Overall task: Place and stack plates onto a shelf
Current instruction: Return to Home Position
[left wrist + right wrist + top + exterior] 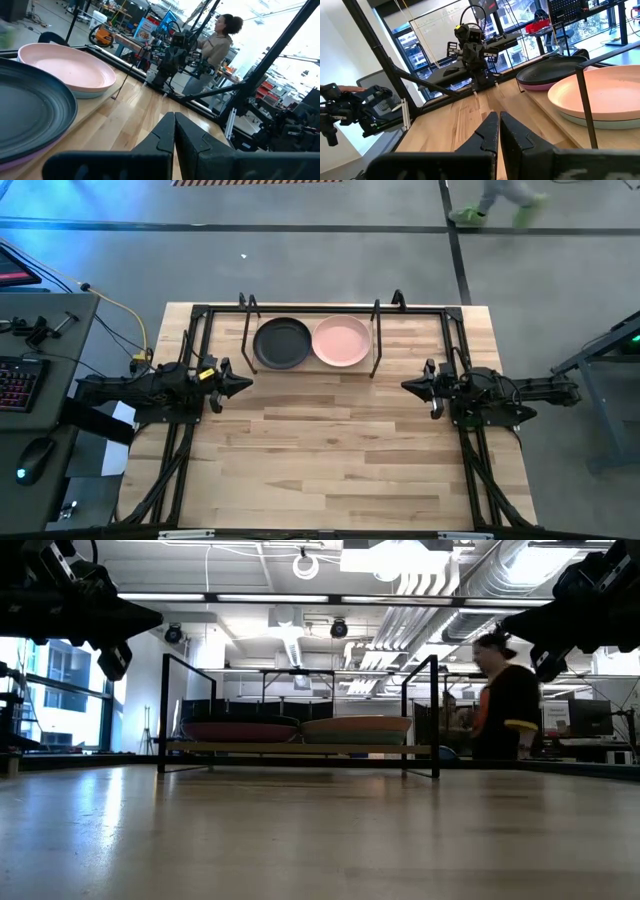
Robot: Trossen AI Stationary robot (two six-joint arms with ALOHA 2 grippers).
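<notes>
The shelf (312, 368) stands at the table's far edge, a light board on thin black wire legs. It carries two stacks side by side. On the left, the black plate (282, 343) rests on the purple plate, of which only the rim (540, 86) shows. On the right, the pale pink plate (342, 341) rests on the pale blue-green plate, seen as a rim (92, 92). My left gripper (243, 385) hovers shut at the table's left, level with my right gripper (408, 386), shut at the right. Both point inward and stand nearer than the shelf.
A larger black metal frame (452, 330) runs along the table's sides and far edge. Bare wood (330, 450) spreads between the arms and toward the near edge. A desk with a keyboard (15, 380) stands left of the table. A person (505, 700) is in the room behind.
</notes>
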